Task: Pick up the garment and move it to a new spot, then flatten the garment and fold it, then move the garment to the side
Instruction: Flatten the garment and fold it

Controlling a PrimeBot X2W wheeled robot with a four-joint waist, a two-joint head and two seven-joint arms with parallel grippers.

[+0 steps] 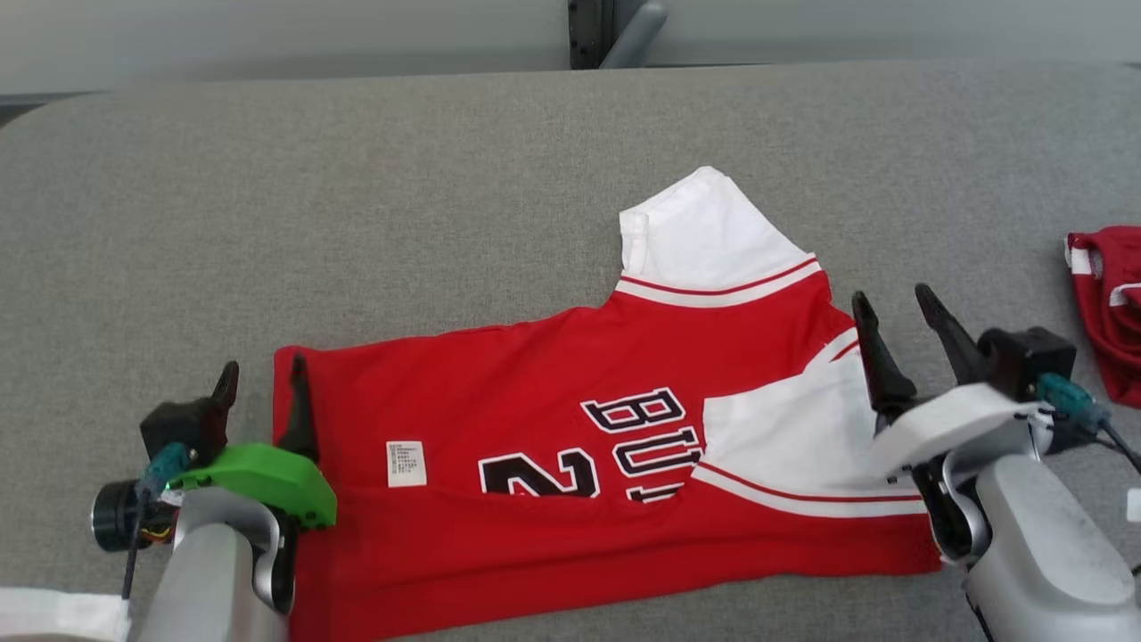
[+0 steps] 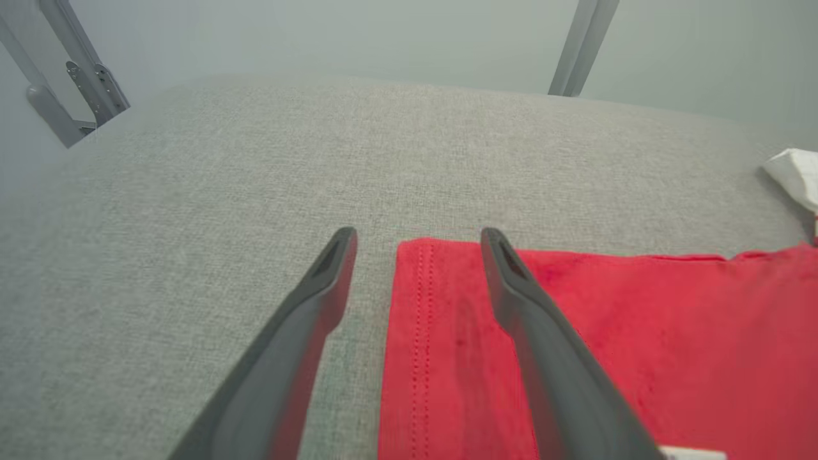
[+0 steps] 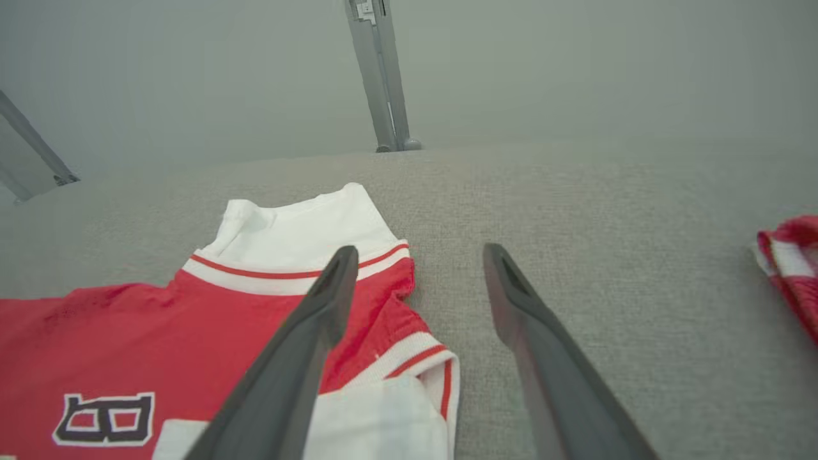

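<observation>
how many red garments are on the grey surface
2: the jersey lies spread at centre; a bunched red garment sits at the right edge, partly cut off.

The left hand (image 2: 416, 237), fingers spread wide, straddles the red garment's (image 2: 639, 332) hemmed edge.

- I see the garment (image 1: 535, 428) lying on the bench (image 1: 357, 196), near its front edge.
- My left tool (image 1: 263, 370) straddles the garment's left edge, and my right tool (image 1: 891, 299) straddles its right edge.
- A second cloth (image 1: 1110, 303) lies at the bench's right edge.
</observation>
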